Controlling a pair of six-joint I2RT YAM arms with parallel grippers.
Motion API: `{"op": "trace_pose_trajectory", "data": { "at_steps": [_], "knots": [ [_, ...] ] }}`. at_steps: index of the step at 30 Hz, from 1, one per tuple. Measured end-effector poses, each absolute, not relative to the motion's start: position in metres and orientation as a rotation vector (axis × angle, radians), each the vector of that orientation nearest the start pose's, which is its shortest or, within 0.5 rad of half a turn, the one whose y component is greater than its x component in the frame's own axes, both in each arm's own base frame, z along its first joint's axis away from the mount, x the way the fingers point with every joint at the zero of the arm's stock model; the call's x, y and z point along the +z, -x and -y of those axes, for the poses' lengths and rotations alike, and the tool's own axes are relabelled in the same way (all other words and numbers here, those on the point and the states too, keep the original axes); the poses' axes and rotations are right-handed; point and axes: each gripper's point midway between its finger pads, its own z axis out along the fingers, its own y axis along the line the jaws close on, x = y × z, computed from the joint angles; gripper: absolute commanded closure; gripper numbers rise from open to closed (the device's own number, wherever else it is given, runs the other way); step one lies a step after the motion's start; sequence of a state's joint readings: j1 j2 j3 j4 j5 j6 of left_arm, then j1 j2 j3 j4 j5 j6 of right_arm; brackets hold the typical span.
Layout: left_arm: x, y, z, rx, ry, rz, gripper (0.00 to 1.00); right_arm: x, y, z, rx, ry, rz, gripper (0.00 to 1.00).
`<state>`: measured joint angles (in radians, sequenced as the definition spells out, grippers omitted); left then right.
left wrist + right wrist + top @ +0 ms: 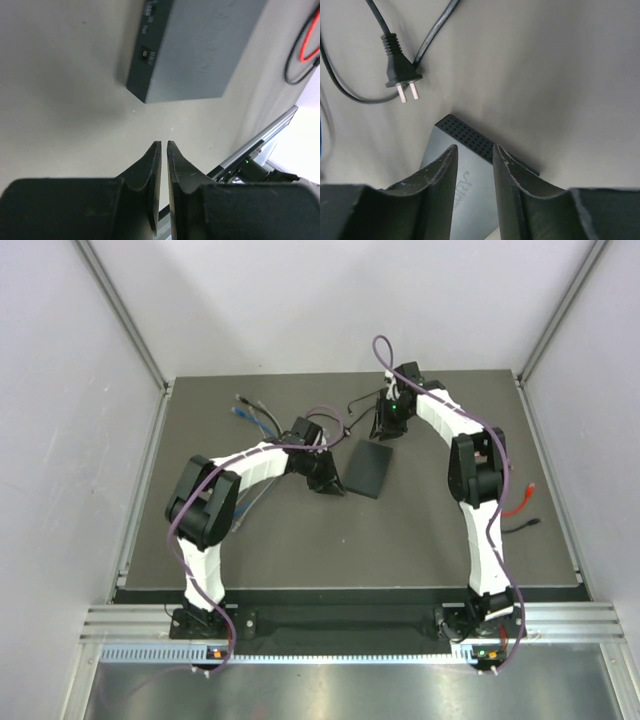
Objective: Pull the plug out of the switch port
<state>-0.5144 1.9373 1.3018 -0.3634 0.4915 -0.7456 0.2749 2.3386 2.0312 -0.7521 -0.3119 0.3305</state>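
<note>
The switch (pixel 367 468) is a flat dark grey box lying mid-table. In the left wrist view the switch (pixel 195 50) shows one long side with a small socket (pixel 145 53); no cable shows plugged into it in any view. My left gripper (pixel 326 481) is shut and empty, just left of the switch; its tips (pixel 163 145) sit close to the switch's near corner. My right gripper (pixel 386 423) is open over the switch's far edge. In the right wrist view its jaws (pixel 472 152) straddle the switch's top and perforated side (pixel 475 137) without gripping.
A black two-prong power plug (pixel 400 75) on a thin black cord lies loose beyond the switch. Loose network cables (pixel 255 417) lie at the back left. A red cable (pixel 518 504) and a black cable (pixel 524 525) lie at the right; the red one also shows in the left wrist view (pixel 305 45).
</note>
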Motion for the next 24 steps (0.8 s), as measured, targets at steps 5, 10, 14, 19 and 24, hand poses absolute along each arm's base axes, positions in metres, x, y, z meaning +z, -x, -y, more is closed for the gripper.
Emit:
{"op": "trace_pose_trajectory", "data": {
  "at_steps": [5, 10, 14, 19, 24],
  "knots": [
    [0.051, -0.327, 0.311, -1.036, 0.154, -2.816, 0.85, 0.051, -0.495, -0.212, 0.673, 0.062, -2.704, 0.64],
    [0.035, -0.332, 0.317, -1.042, 0.185, -2.849, 0.85, 0.045, -0.492, -0.211, 0.702, 0.074, -2.706, 0.67],
    [0.026, -0.338, 0.324, -1.055, 0.188, -2.881, 0.85, 0.043, -0.486, -0.21, 0.738, 0.069, -2.691, 0.69],
    [0.028, -0.345, 0.336, -1.075, 0.153, -2.913, 0.85, 0.044, -0.48, -0.192, 0.706, 0.034, -2.671, 0.72],
    [0.029, -0.356, 0.342, -1.067, 0.127, -2.931, 0.84, 0.047, -0.463, -0.162, 0.595, -0.015, -2.657, 0.73]
  ]
}}
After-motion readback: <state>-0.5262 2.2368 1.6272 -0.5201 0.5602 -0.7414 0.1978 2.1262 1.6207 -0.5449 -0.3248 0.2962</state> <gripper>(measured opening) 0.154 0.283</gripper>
